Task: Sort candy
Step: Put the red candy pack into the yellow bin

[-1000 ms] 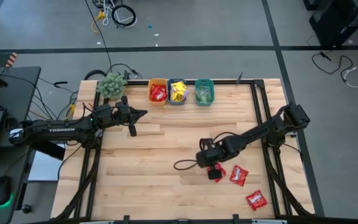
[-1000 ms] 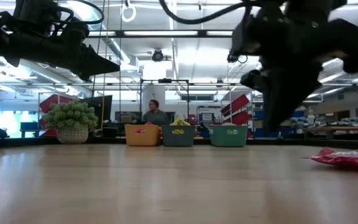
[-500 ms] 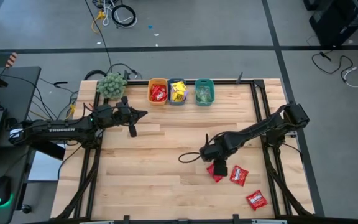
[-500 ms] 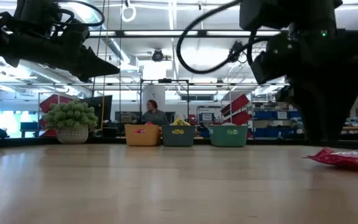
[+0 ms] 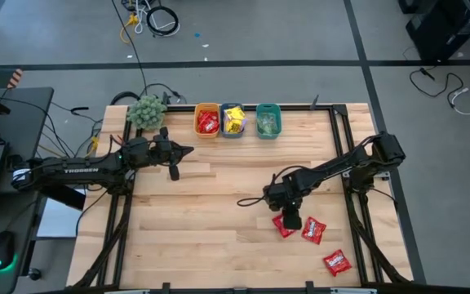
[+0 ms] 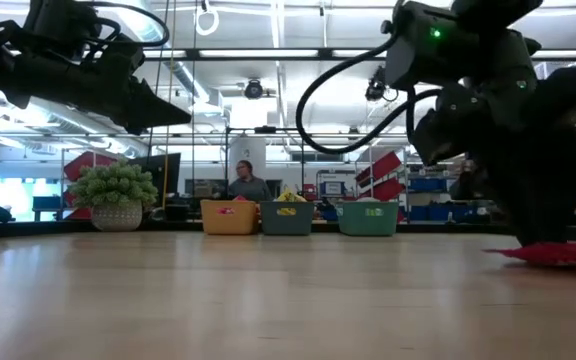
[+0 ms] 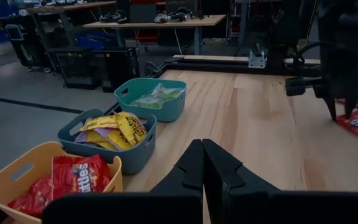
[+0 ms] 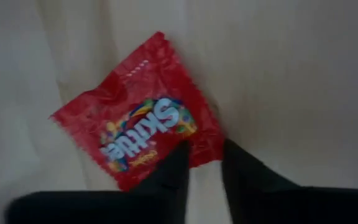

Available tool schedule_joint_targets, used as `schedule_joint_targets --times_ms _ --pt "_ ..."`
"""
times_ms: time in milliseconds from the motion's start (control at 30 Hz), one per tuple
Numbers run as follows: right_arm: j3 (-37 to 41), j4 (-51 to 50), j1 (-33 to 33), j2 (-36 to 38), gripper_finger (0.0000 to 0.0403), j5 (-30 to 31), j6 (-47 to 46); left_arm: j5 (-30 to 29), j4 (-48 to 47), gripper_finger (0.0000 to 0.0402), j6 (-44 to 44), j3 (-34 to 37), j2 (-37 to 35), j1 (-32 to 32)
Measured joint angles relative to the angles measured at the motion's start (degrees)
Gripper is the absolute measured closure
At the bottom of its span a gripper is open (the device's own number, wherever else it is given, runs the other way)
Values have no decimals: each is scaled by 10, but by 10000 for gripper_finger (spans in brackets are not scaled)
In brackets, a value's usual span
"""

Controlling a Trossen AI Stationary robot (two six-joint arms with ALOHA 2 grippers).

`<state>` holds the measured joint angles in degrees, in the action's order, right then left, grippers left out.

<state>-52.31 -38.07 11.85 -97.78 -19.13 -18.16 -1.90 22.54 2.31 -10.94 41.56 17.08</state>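
Wooden table point(image 5: 210, 212), right gripper point(image 8: 202, 163) over red packet point(image 8: 138, 142)

Orange bin point(image 5: 206, 122), blue bin point(image 5: 232, 122) and teal bin point(image 5: 268, 121) line the table's far edge beside a fuzzy green plant point(image 5: 146, 111).

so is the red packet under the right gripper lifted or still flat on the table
Flat on the table. The red packet lies spread on the wood, with the right gripper down at its edge, fingers slightly apart, not yet closed on it.

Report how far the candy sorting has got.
Done: the three bins at the table's far edge hold candy, sorted by colour. In hand: the right gripper is down at one red packet, fingers narrowly apart. Left: three red packets remain on the table. The left gripper waits, shut.
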Motion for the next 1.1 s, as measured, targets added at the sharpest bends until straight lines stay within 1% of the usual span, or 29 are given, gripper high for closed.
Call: schedule_joint_targets --times_ms 67,100,133,333,400,500,600,667,767,867,1000,1100 --pt "3 4 0 0 372 11 7 0 2 401 0 0 0 0" --pt "3 6 0 0 387 13 13 0 2 401 0 0 0 0" --pt "3 7 1 0 393 15 16 0 2 401 0 0 0 0" --pt "-29 29 1 -1 402 19 30 0 3 401 0 0 0 0" --pt "-48 38 -7 -1 402 37 42 -3 4 401 0 0 0 0" --pt "-81 48 -29 -1 403 78 51 -10 5 401 -2 0 0 0" --pt "-110 81 -59 -1 403 152 53 -16 8 401 -3 0 0 0" --pt "-121 113 -83 -1 403 180 65 -24 12 401 -8 0 0 0" --pt "-136 177 -123 -1 403 182 93 -35 28 401 -11 0 0 0" --pt "-161 193 -158 -5 403 174 119 -36 39 401 -11 0 0 0" --pt "-163 162 -179 -6 398 115 129 -37 33 401 -13 0 0 0" --pt "-162 92 -160 -6 375 106 120 -36 20 401 -13 0 0 0"
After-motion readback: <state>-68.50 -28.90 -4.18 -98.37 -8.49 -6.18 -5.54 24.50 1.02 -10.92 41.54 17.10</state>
